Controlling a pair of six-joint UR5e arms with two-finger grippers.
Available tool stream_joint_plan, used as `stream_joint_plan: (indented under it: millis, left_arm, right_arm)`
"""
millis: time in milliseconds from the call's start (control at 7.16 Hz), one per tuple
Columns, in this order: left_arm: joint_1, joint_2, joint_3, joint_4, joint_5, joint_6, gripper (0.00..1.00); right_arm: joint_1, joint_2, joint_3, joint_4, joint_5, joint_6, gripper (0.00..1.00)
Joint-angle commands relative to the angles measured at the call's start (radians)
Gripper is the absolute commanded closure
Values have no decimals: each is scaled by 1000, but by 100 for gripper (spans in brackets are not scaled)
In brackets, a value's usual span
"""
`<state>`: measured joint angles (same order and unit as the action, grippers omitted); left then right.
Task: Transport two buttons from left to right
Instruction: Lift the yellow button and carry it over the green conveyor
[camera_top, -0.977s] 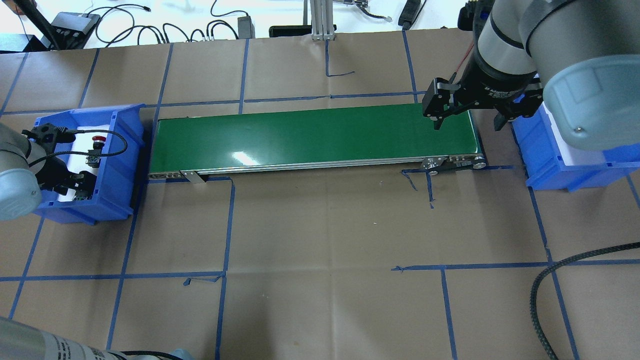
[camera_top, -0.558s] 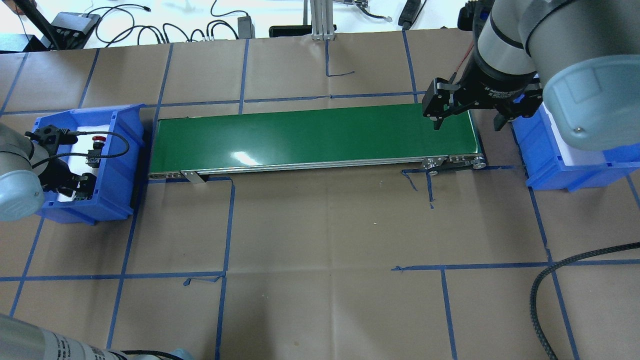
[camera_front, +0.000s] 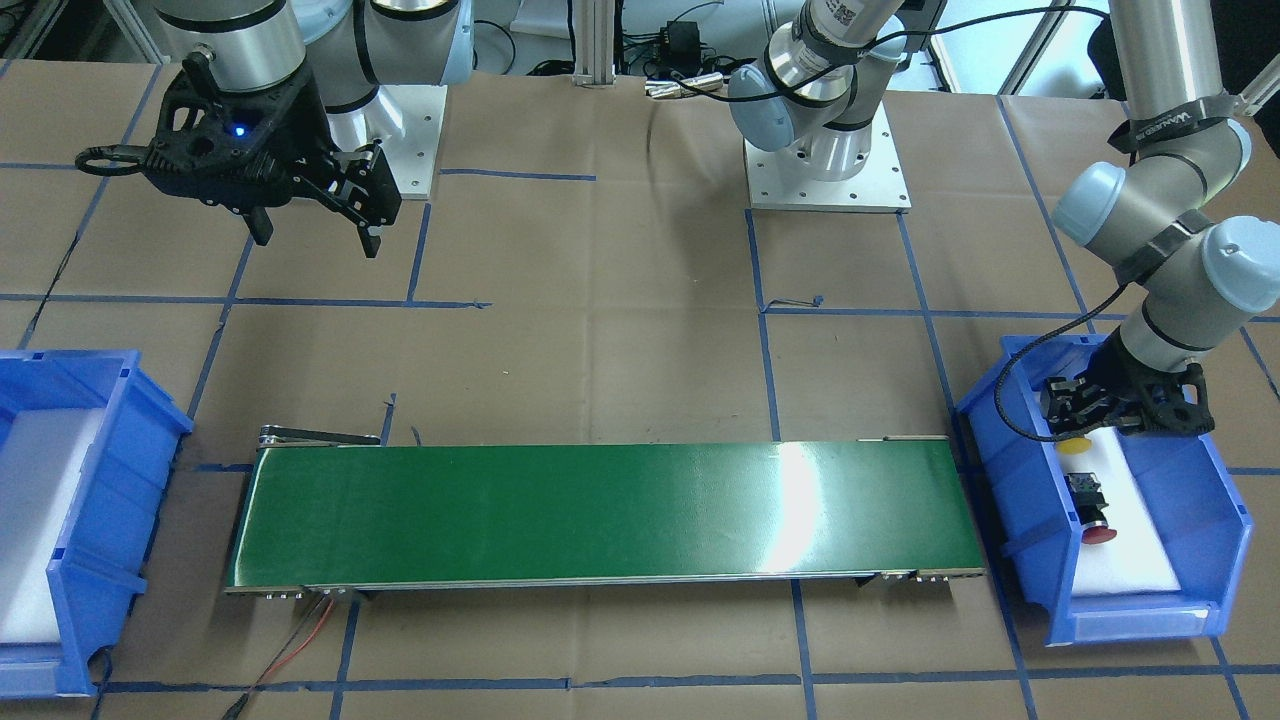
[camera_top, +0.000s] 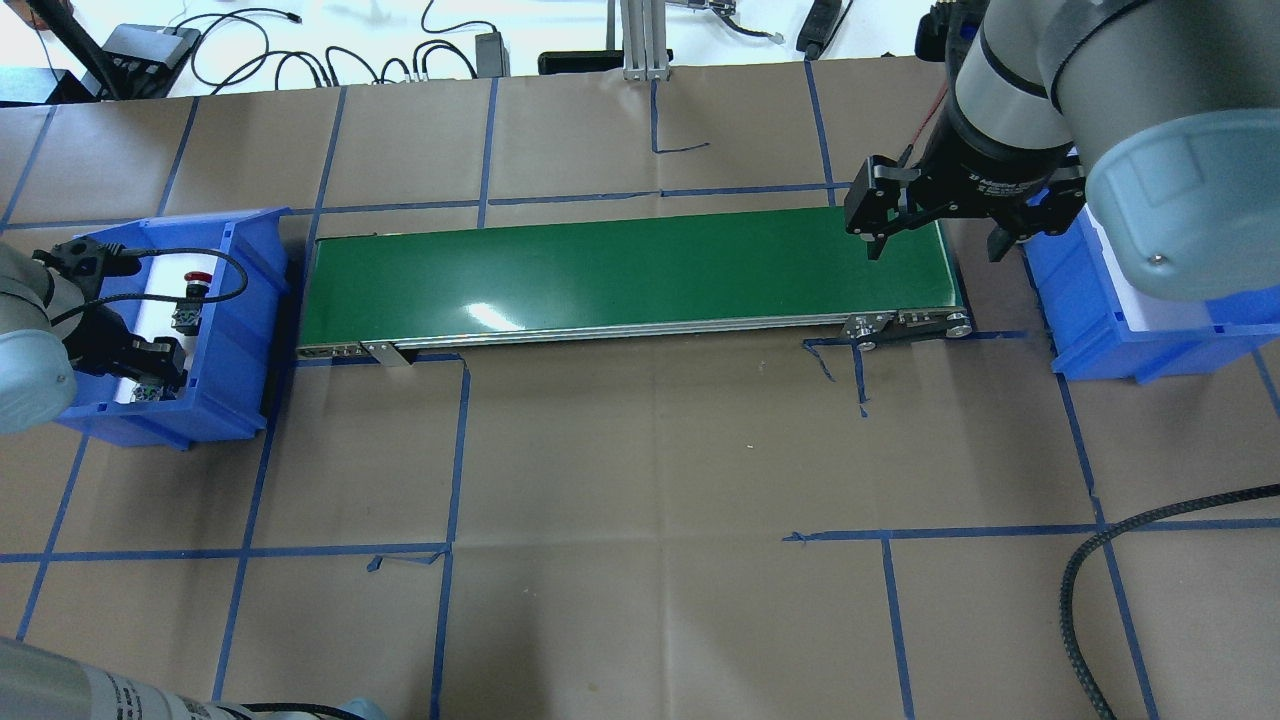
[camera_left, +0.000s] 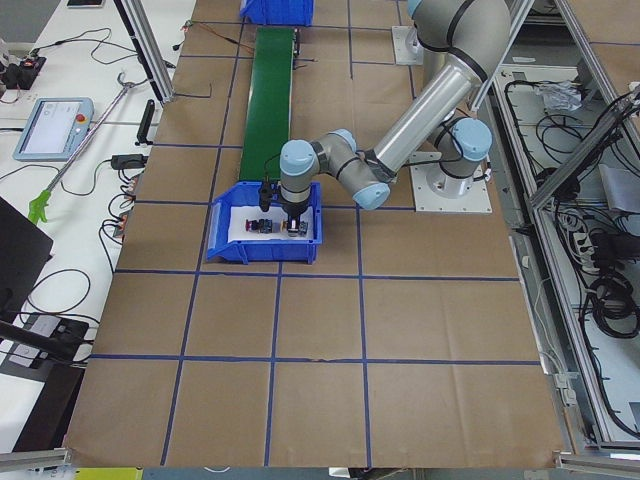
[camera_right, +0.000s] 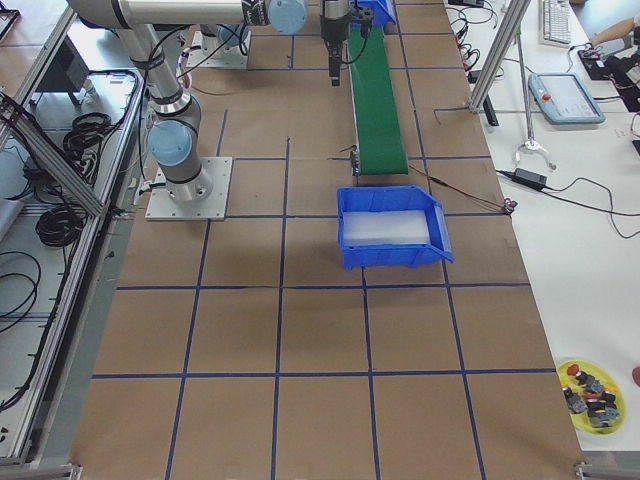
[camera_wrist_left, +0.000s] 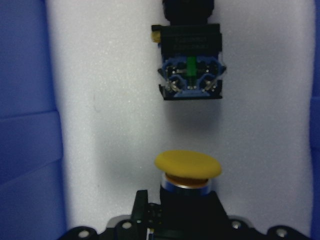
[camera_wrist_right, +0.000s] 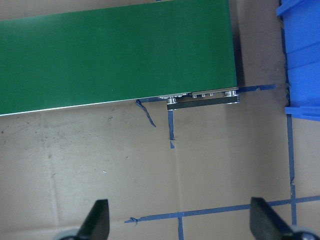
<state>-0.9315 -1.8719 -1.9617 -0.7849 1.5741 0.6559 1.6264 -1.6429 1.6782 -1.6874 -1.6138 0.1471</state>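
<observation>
The yellow button (camera_wrist_left: 187, 167) sits between my left gripper's fingers, its black body clamped low in the left wrist view. Its cap also shows in the front view (camera_front: 1075, 445). My left gripper (camera_front: 1120, 405) is down inside the left blue bin (camera_top: 240, 300), and hides the yellow button in the overhead view. The red button (camera_top: 197, 282) lies on the bin's white foam just beyond it, seen also in the front view (camera_front: 1090, 505) and in the left wrist view (camera_wrist_left: 190, 65). My right gripper (camera_top: 935, 250) is open and empty above the table on the near side of the green conveyor belt's right end.
The right blue bin (camera_top: 1090, 320) with a white foam floor stands just past the belt's right end. A black braided cable (camera_top: 1100, 560) hangs in the air at the near right. Blue tape lines cross the brown paper.
My left gripper has shifted a little to the left inside the bin, with its cable following. The right arm has not moved.
</observation>
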Motion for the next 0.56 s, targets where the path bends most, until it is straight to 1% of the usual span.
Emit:
stream_joint_plan:
  millis: [0, 140, 419]
  left_arm:
    - [-4, 52, 141, -209, 4, -1, 100]
    - [-6, 81, 233, -341, 6, -1, 100]
    - [-15, 92, 375, -532, 3, -42, 100]
  right_arm:
    - [1, 0, 0, 0, 0, 0, 0]
    - [1, 0, 0, 0, 0, 0, 0]
    - [1, 0, 0, 0, 0, 0, 0]
